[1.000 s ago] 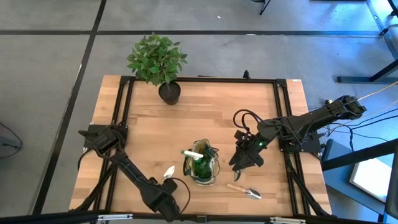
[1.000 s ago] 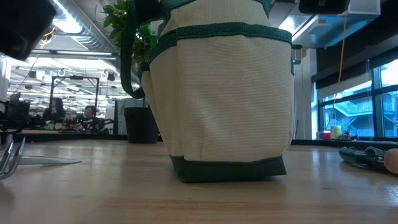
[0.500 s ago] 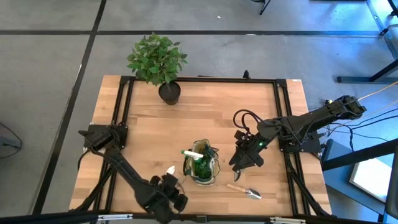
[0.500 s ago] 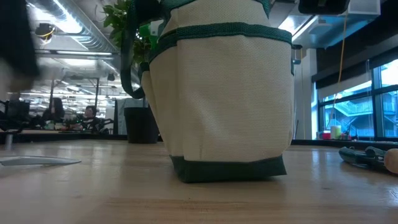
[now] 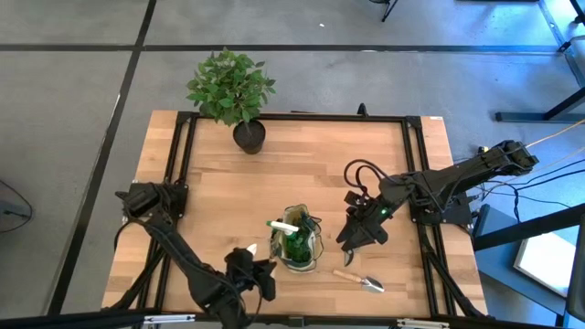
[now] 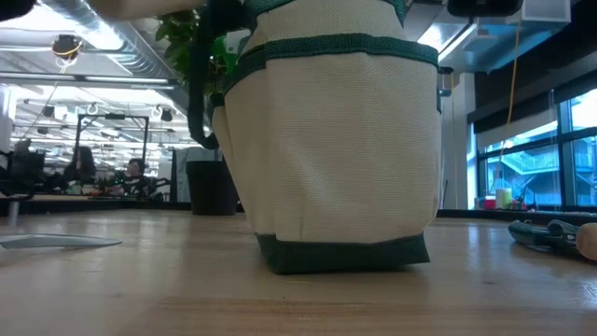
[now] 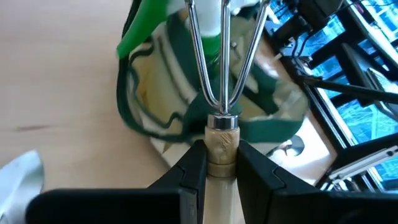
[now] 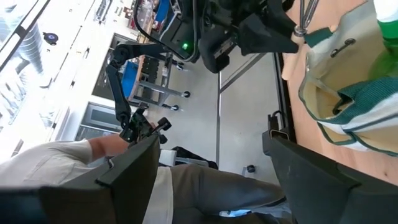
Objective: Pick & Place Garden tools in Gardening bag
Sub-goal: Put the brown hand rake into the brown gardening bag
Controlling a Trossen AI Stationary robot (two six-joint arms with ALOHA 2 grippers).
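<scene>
The gardening bag [image 5: 294, 243] stands on its base at the table's near middle, filling the low view [image 6: 336, 140], with a green spray bottle [image 5: 285, 226] inside. My left gripper [image 5: 260, 271], just left of the bag, is shut on a wooden-handled hand fork [image 7: 221, 74] whose steel tines point at the bag [image 7: 186, 118]. My right gripper [image 5: 356, 239] hangs open above the table just right of the bag, its fingers wide apart [image 8: 214, 180]. One trowel [image 5: 359, 281] lies flat to the bag's near right. Another trowel's blade [image 7: 18, 174] lies by my left gripper. My left gripper pinches the fork's wooden handle at its ferrule end [image 7: 222, 146] between its two fingers [image 7: 193, 168]. The handle runs along the fingers, and the tines stick out ahead of them. The gripper slants down from the table's near left. The fork is lifted clear of the table.
A leafy plant in a black pot [image 5: 247, 135] stands at the far left. A black frame [image 5: 292, 117] runs round the tabletop. Bare wood lies between the pot and the bag. A person's clothing [image 8: 93, 180] shows beyond the table's edge.
My left gripper has risen from the table near its near edge and gone toward the bag, rolling its wrist as it went. The fork, whose tines lay on the table, is now lifted clear and pointed at the bag. The trowel blade beside it stayed put.
</scene>
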